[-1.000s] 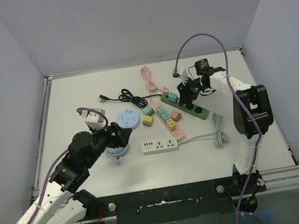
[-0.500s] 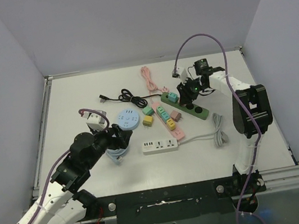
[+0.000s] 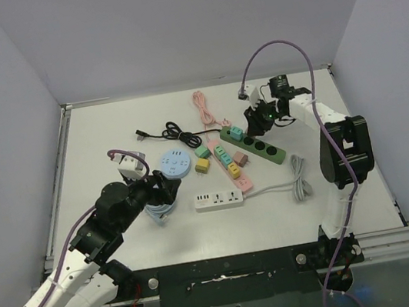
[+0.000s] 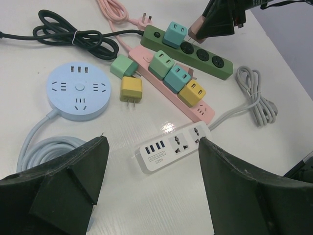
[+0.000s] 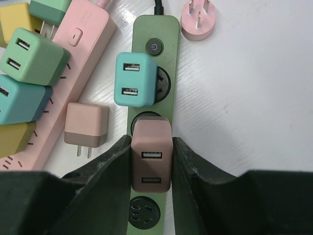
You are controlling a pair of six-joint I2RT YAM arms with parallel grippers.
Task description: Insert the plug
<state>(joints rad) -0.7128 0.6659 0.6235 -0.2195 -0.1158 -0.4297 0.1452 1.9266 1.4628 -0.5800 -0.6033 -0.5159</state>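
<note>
Pink plug [image 5: 151,159] tight between right jaws

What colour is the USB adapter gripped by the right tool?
Dusty pink; the adapter shows best in the right wrist view.

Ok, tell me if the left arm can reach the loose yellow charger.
Probably yes: the left claw is open and empty, and the yellow charger lies uncovered just ahead of it.

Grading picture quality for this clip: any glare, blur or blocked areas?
Top view: even, soft light, all sharp. Left wrist view: a glare patch on the table beside the white power strip; left fingers fill the bottom. Right wrist view: sharp on the held charger, right fingers hide the lower corners.
</note>
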